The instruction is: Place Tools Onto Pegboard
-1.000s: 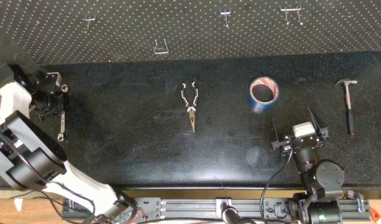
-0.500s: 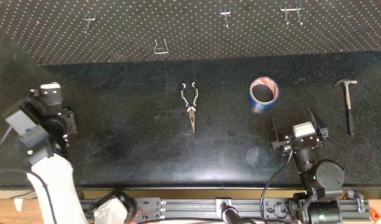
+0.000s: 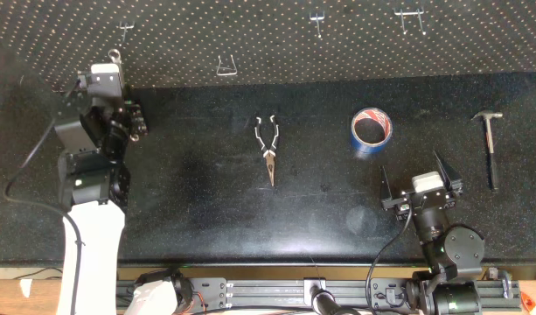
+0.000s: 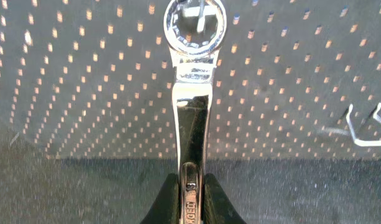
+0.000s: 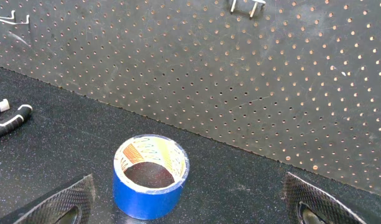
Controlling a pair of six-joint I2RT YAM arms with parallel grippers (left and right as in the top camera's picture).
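Gripper on my left arm (image 4: 190, 190) is clamped on the wrench (image 4: 191, 118) low on its shank, leaving the ring end free and upright against the pegboard (image 4: 84, 93). Hook (image 4: 201, 14) shows through the ring; can't tell if it's seated. Right gripper (image 5: 190, 208) hangs with fingers apart near the tape roll (image 5: 151, 174), likely next. Pliers (image 3: 268, 147) and hammer (image 3: 490, 149) lie on the table (image 3: 189, 175), not yet hung.

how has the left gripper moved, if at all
Yes. The left gripper went up the top view, from level with the pliers to the pegboard, holding the wrench.
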